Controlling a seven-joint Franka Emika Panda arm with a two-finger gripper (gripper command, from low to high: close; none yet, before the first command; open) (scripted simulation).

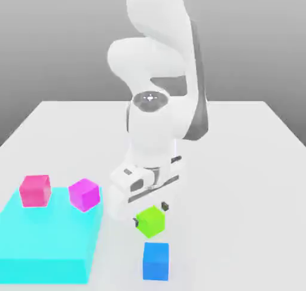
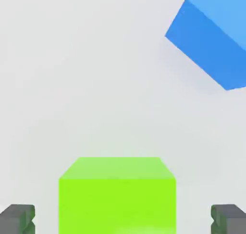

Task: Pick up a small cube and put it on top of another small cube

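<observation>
Exterior view: over there the hand point(image 1: 150, 214) stands wide, its fingers point(image 1: 165, 206) either side of the lime-green cube point(image 1: 150, 221), gaps on both sides, and the blue cube point(image 1: 156, 262) sits near it on the worktop point(image 1: 239, 194).

There's a cyan slab point(image 1: 48, 242), crimson cube point(image 1: 34, 192), magenta cube point(image 1: 84, 195) — and, apart from them, a blue cube point(image 1: 156, 262).

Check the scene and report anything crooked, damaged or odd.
Nothing looks damaged. The magenta cube sits turned askew to the cyan block beneath it, unlike the red cube, which looks roughly square to it.
</observation>
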